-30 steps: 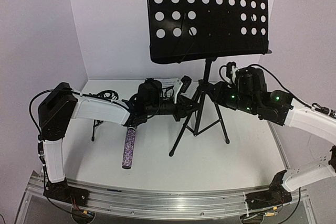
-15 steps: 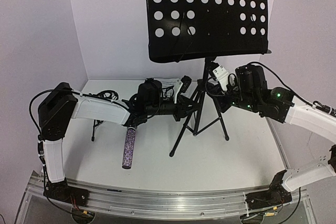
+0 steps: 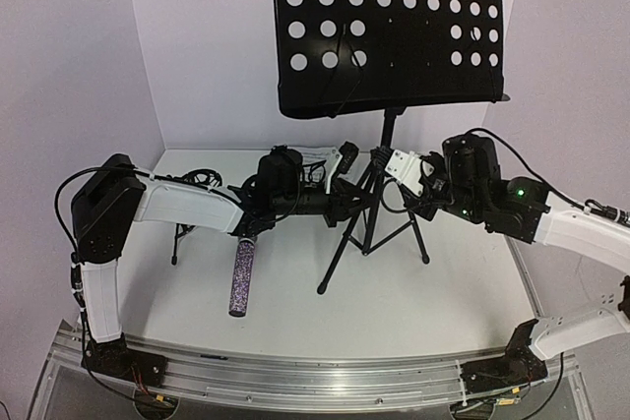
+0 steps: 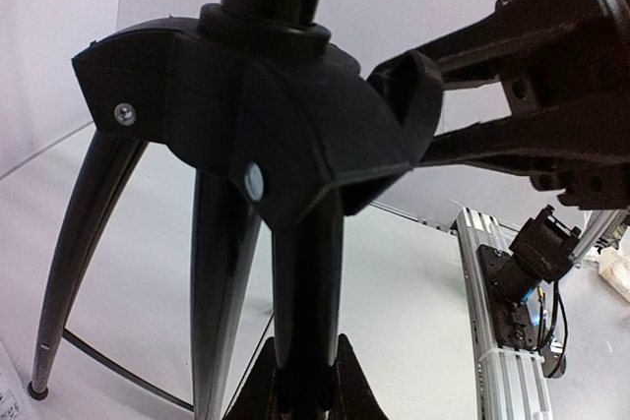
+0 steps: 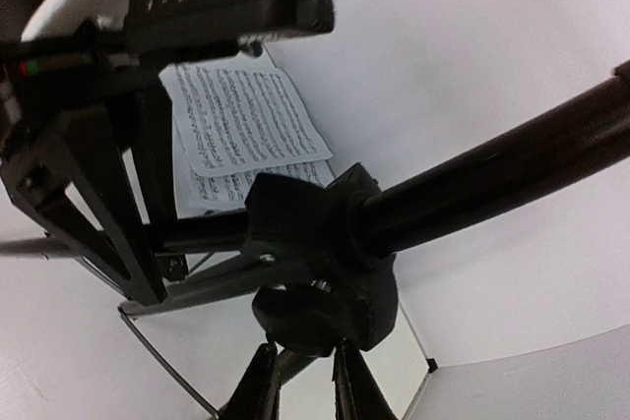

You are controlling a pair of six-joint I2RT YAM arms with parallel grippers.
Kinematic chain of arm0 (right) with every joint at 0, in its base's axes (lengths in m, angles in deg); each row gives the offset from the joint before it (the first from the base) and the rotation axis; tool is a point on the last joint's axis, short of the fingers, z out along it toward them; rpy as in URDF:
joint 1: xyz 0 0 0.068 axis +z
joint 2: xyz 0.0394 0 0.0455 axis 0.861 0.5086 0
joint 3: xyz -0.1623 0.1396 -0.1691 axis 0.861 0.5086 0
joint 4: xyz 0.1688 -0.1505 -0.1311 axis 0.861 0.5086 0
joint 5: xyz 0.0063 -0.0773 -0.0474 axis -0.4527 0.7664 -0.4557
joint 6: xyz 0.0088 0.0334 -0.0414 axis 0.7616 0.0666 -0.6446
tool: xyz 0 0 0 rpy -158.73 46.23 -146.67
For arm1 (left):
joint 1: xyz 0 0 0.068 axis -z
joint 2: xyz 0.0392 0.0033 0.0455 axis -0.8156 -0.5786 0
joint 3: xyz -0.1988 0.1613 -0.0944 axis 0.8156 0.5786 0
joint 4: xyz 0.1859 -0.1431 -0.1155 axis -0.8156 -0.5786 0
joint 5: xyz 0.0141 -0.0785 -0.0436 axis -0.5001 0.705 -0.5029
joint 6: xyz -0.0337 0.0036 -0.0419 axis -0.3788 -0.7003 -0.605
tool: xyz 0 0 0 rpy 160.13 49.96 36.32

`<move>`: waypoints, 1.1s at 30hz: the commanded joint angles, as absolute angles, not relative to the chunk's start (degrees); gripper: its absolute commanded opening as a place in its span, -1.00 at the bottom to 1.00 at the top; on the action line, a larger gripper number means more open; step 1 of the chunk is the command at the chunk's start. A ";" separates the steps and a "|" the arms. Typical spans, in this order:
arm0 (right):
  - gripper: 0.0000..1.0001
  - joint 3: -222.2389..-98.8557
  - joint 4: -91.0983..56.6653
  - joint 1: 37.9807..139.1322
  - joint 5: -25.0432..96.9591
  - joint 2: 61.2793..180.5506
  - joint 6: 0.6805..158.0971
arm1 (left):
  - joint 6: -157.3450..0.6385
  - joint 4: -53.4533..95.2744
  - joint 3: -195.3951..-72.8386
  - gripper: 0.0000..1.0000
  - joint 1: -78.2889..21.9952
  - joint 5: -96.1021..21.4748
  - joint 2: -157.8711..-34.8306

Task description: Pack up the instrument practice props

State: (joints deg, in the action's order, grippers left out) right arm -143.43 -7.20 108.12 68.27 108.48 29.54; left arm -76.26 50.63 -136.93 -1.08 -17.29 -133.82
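The white table (image 3: pixel 433 292) fills the lower half of the top view. Above it, the tall black perforated music stand (image 3: pixel 394 27) takes the upper right of the frame, its pole dropping to a black plastic hub (image 4: pixel 266 125) and 3 splayed legs standing at frame centre.

The left gripper (image 4: pixel 303 383) reaches in from the left. Its 2 fingers (image 4: pixel 258 386) are pressed against either side of one stand leg below the hub, at the bottom edge of the left wrist view.

The right gripper (image 5: pixel 300 383) comes in from the right, just under the hub. Its fingers (image 5: pixel 262 381) stand close together, but I cannot tell whether they pinch anything.

The glittery purple microphone (image 3: pixel 241 277) lies on the table at lower left centre, its upper end hidden under the left arm.

2 white sheet-music pages (image 5: pixel 251 120) lie overlapped on the table behind the stand.

The small black tripod mic stand (image 3: pixel 176 243) sits at far left, partly hidden behind the left arm.
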 commanded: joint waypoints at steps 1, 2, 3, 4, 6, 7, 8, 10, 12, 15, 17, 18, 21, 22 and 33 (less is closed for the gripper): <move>-1.00 -141.42 -4.97 108.78 71.77 110.60 20.25 | -73.03 48.29 -138.66 -1.00 -0.31 -12.42 -134.59; -1.00 -141.29 -5.42 108.99 72.87 110.76 19.02 | -72.96 48.17 -138.76 -1.00 -0.29 -12.40 -134.64; -1.00 -141.16 -6.00 109.20 74.25 110.93 18.11 | -72.88 48.09 -138.86 -1.00 -0.27 -12.38 -134.67; -1.00 -141.17 -6.60 109.38 75.48 110.97 18.17 | -72.80 48.05 -138.92 -1.00 -0.28 -12.39 -134.68; -0.98 -141.20 -6.82 109.41 74.97 110.07 20.89 | -72.77 48.07 -138.92 -1.00 -0.27 -12.49 -134.76; -0.92 -141.03 -6.82 109.38 74.06 109.17 23.09 | -72.77 48.07 -138.86 -1.00 -0.30 -12.45 -134.71; -0.83 -140.75 -6.84 109.40 73.02 108.12 25.85 | -72.81 48.09 -138.74 -1.00 -0.28 -12.45 -134.68; -0.65 -139.97 -6.72 109.41 70.89 105.55 32.70 | -72.84 48.19 -138.47 -1.00 -0.29 -12.55 -134.69; -0.39 -138.86 -5.87 109.50 68.40 102.75 40.48 | -72.85 48.33 -138.32 -1.00 -0.23 -12.64 -134.70; 0.06 -138.16 -4.14 109.55 67.02 99.32 56.65 | -72.78 48.84 -138.29 -1.00 -0.33 -12.77 -134.84; 0.30 -138.38 -3.25 109.58 66.38 98.35 71.09 | -72.69 49.26 -138.26 -1.00 -0.30 -12.90 -134.92; 0.36 -138.43 -3.18 109.58 65.07 98.07 78.57 | -72.67 49.40 -138.24 -1.00 -0.29 -12.90 -134.93; 0.46 -138.74 -3.48 109.55 61.71 98.26 95.17 | -72.66 49.66 -138.17 -1.00 -0.27 -12.82 -134.96; 0.46 -139.03 -3.56 109.59 61.64 98.67 101.14 | -72.55 49.66 -138.11 -1.00 -0.28 -12.86 -134.94; 0.18 -129.50 -29.73 109.58 66.98 97.55 141.87 | -72.12 49.55 -137.62 -1.00 -0.23 -12.48 -134.37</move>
State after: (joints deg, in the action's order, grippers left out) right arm -132.64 -15.41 109.34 64.29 99.20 122.26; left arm -75.33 50.20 -137.28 -1.02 -15.66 -133.85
